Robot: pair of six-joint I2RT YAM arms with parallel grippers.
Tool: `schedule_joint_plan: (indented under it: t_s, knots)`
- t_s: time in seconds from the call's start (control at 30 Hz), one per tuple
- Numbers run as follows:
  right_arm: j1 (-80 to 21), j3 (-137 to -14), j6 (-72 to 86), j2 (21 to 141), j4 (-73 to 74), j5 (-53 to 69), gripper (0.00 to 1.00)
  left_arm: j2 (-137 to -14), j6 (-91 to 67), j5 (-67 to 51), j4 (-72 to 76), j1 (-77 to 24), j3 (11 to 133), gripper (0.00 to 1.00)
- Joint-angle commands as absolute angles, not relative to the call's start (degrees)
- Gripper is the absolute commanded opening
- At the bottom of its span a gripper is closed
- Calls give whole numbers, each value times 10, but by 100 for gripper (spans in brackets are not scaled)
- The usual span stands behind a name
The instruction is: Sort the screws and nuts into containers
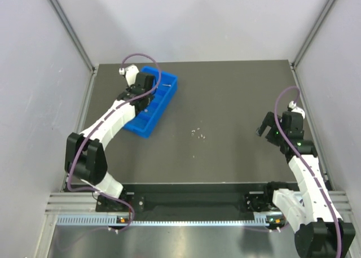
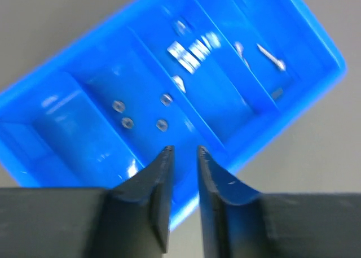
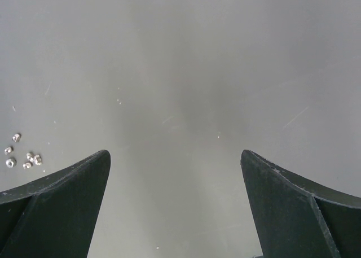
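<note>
Left pincer (image 2: pixel 183 151) above one long side of the blue tray (image 2: pixel 307 29), fingers only a narrow gap apart, nothing between them. Tray lying at an angle on the far left part of the dark worktop (image 1: pixel 237 94), divided into four compartments. By the left wrist view: four nuts (image 2: pixel 162 124) in the second compartment from the left, near each other but not touching; two thin screws (image 2: pixel 271 56) in the rightmost compartment; several more small pieces in the third compartment, too blurred to name. Right pincer (image 3: pixel 175 153) with fingers wide apart and empty, above bare worktop on the right side, well apart from the tray. Small group of loose nuts (image 3: pixel 22 156) on the worktop near its middle, between the two arms, close together, touched by neither pincer.
</note>
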State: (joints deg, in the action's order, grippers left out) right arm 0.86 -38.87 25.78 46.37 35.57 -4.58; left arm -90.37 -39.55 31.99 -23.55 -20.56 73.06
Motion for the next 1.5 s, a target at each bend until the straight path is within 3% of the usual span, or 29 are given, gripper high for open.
schedule_joint_plan:
  t_s: [0.0,0.27,0.5,0.9,1.47]
  knots:
    - [4,-385,264,454,335,-59,100,-896,-364,267,-216,-248,718,30]
    - [4,-387,263,471,334,-52,100,-945,-385,244,-243,-455,724,48]
    - [4,-392,257,474,335,-51,100,-1047,-403,217,-264,-470,743,53]
    - [4,-384,259,474,335,-55,100,-1113,-388,195,-261,-484,770,52]
    - [4,-383,260,473,336,-57,100,-1158,-384,226,-285,-487,779,34]
